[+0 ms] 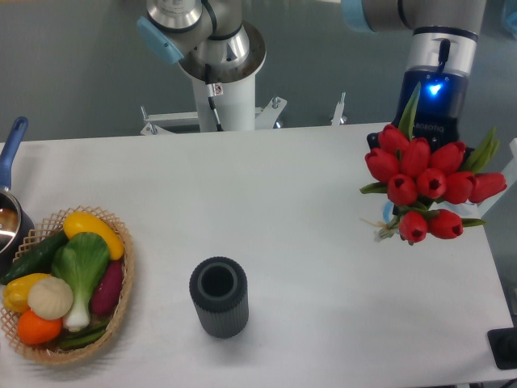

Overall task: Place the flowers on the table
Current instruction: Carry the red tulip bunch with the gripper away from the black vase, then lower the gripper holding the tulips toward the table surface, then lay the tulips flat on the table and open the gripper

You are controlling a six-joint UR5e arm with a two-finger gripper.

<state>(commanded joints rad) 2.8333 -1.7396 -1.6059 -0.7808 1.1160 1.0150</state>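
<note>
The flowers point(428, 186), a bunch of red tulips with green leaves, hang at the right side of the view above the white table point(307, 186). Their heads face the camera, and only a short stub of the tied stems shows at the lower left of the bunch. My gripper point(431, 129) comes down from above and behind the bunch, with a blue light glowing on its wrist. The blooms hide its fingers. The bunch stays up in the air, so the gripper is shut on the flowers.
A dark ribbed vase point(218, 296) stands upright near the table's front middle. At the left sit a wicker basket point(121, 303) of vegetables and a pot with a blue handle point(10, 149). The arm's white base point(218, 89) is behind the far edge.
</note>
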